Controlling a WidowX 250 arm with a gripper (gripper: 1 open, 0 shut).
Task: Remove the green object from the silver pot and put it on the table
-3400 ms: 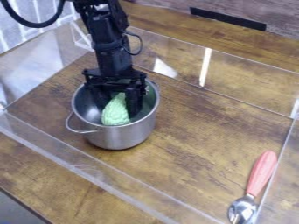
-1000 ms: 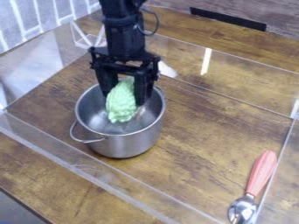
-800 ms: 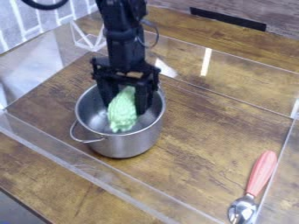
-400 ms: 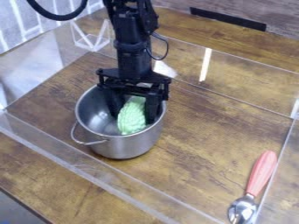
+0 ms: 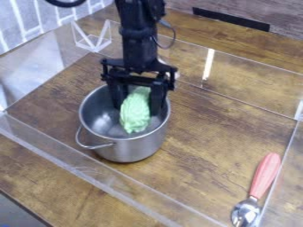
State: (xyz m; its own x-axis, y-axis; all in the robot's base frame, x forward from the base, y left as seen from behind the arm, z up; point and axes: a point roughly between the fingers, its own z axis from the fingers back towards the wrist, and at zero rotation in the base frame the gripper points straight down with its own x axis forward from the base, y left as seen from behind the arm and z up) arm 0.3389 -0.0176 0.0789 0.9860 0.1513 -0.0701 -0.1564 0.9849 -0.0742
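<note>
Gripper (image 5: 138,90) pointing down over the pot (image 5: 119,131), jaws spread wide on either side of the green object (image 5: 137,113), apparently grasping it; object upright, its lower end inside the pot's rim toward the right wall; over the last second object and gripper have shifted upward within the pot; lift-out to the table (image 5: 213,160) not yet achieved

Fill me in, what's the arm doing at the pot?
The end effector points down into the silver pot, its fingers standing wide on either side of the green vegetable. The vegetable stands upright inside the pot, not yet out on the table. A red-handled spoon lies off to the right.
</note>
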